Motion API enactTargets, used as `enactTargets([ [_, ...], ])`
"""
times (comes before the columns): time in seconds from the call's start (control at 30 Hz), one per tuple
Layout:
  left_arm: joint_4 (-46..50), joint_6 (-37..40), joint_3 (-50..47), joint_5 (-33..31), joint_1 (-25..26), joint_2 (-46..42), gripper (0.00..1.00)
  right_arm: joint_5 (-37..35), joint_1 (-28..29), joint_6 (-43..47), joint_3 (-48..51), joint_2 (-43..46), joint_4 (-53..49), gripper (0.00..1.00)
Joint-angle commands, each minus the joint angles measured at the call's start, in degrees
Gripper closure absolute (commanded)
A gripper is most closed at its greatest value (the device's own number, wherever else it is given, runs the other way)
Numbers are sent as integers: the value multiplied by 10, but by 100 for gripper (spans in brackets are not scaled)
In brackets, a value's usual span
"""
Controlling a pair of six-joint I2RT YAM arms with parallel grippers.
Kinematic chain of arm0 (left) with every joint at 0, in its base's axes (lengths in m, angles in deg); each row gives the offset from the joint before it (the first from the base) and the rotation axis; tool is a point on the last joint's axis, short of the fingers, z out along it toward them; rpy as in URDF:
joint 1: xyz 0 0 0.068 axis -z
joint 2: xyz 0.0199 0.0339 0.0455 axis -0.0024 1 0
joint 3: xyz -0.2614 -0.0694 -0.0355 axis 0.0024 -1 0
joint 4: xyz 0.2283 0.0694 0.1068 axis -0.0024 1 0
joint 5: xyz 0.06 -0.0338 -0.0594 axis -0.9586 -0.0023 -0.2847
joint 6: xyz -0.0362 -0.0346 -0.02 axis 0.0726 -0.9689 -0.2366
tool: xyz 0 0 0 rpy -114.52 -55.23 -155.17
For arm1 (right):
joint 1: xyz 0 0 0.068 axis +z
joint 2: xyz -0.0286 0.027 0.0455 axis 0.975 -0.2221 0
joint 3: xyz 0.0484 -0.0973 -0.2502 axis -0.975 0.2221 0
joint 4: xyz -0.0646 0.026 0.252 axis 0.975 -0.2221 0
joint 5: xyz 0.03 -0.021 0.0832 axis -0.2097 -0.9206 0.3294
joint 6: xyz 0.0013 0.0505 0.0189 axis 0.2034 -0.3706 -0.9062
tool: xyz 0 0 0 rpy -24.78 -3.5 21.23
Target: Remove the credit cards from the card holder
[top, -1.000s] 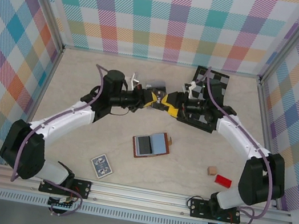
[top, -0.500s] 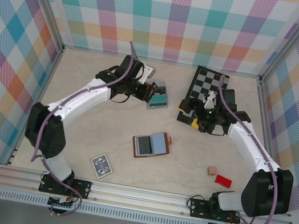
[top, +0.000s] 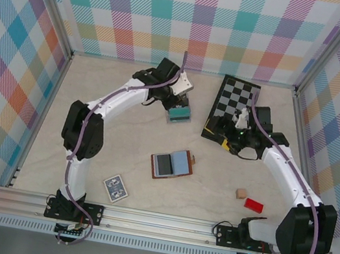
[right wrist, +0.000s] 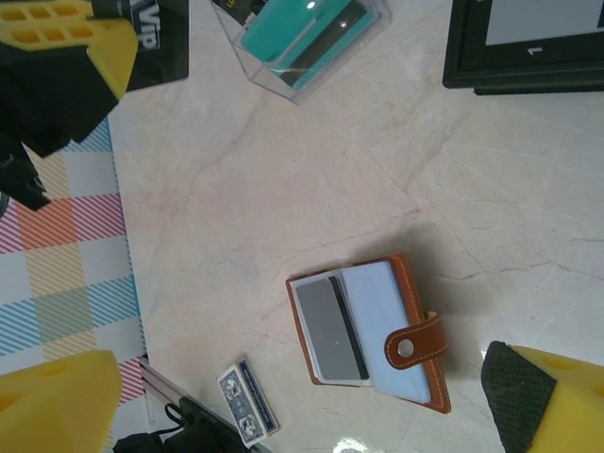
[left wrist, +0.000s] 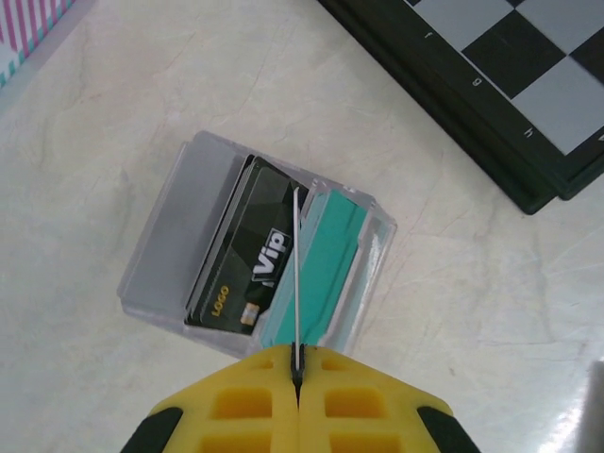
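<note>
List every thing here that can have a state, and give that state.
Card holder, open flat, tab unsnapped, grey card in one pocket.
Left gripper, shut on the held card, over the clear box.
Right gripper, open, empty.
Clear box, holding a black card and teal cards.

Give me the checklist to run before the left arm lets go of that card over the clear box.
1. Grip: left gripper shut on the thin card: ok.
2. Aim: card over the clear box, edge-on between the black VIP card and the teal cards: ok.
3. Room in the box: its grey side looks bare: ok.
4. Readiness: right gripper open: ok.
5. Access: card holder lying open: ok.
6. Holder emptied: a dark grey card sits in a pocket: not ok.
</note>
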Motion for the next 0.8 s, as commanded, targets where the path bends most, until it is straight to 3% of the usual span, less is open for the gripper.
enactTargets([
  [0.0,23,71,47,-17,5,35,100,3,-4,-7,11,15,0,0],
  [0.43,66,193,138,-33,6,127,100,-1,-7,-4,10,22,-15,0],
  [0.77,99,220,208,-39,6,182,100,2,-8,-4,7,17,-21,0],
])
